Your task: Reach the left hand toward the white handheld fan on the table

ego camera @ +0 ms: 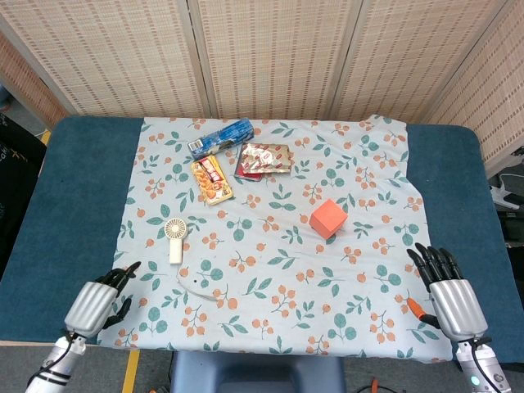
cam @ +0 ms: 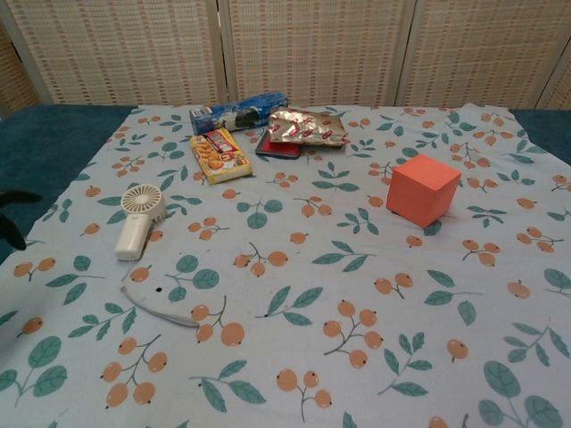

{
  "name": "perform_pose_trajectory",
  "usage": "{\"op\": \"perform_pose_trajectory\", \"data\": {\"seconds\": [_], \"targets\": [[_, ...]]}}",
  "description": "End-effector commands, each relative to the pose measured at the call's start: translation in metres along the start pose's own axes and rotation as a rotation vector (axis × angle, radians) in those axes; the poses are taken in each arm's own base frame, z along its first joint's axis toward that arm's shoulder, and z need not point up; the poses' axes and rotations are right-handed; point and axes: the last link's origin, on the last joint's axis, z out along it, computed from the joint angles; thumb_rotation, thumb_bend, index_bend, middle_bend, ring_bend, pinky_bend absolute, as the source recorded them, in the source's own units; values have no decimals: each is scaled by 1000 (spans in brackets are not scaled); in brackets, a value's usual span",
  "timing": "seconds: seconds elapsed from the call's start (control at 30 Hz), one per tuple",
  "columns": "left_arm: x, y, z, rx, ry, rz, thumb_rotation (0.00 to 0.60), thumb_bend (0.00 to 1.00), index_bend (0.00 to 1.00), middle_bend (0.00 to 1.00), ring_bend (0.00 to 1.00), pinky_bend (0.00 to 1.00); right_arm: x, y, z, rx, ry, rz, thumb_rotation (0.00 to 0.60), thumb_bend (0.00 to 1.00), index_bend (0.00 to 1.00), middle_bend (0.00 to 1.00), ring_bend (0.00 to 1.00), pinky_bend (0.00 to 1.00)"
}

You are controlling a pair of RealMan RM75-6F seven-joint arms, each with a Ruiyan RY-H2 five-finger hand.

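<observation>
here, the left hand (ego camera: 96, 304) hovers at the near-left edge of the floral cloth (ego camera: 278, 270), fingers apart and holding nothing, dark fingertips (cam: 12, 198) just entering the chest view at far left. the white handheld fan (ego camera: 174, 238) lies flat on the cloth ahead of and slightly inboard of this hand, round head away from the robot, handle pointing back toward it; that lie judged to favour a grasp on the handle. a thin white cord (cam: 156, 303) curls just in front of the handle and could snag an approach along the cloth. the right hand (ego camera: 449, 296) rests at the near-right edge, fingers spread, empty, well apart from the fan. the reach appears barely begun: clear cloth separates hand and fan. other items sit farther back, out of the path: an orange cube (ego camera: 328, 218), a yellow snack packet (ego camera: 212, 179), a blue packet (ego camera: 219, 137) and a gold foil pack (ego camera: 264, 159). packet printing is too small to read.
</observation>
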Motion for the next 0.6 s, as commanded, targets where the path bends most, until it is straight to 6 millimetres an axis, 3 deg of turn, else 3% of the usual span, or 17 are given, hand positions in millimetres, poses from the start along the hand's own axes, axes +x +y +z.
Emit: {"op": "perform_pose_trajectory", "data": {"seconds": [0.03,0.17,0.4,0.6], "targets": [[-11,6,30,-45,-16,28,600,946,0,791,704,889,-2,1,1,-3,-8,-2,600,162,0,0,0,0],[-22,11,50,-56,-45,44,600,1000,0,891,784,939,-5,2,3,-9,-16,-5,600,163,0,0,0,0],[-30,13,79,-28,-66,43,600,1000,0,942,818,963,-5,4,3,-20,-12,-10,600,162,0,0,0,0],[-36,13,89,-21,-87,79,600,1000,0,948,821,966,-4,5,3,-26,-9,-10,600,163,0,0,0,0]]}}
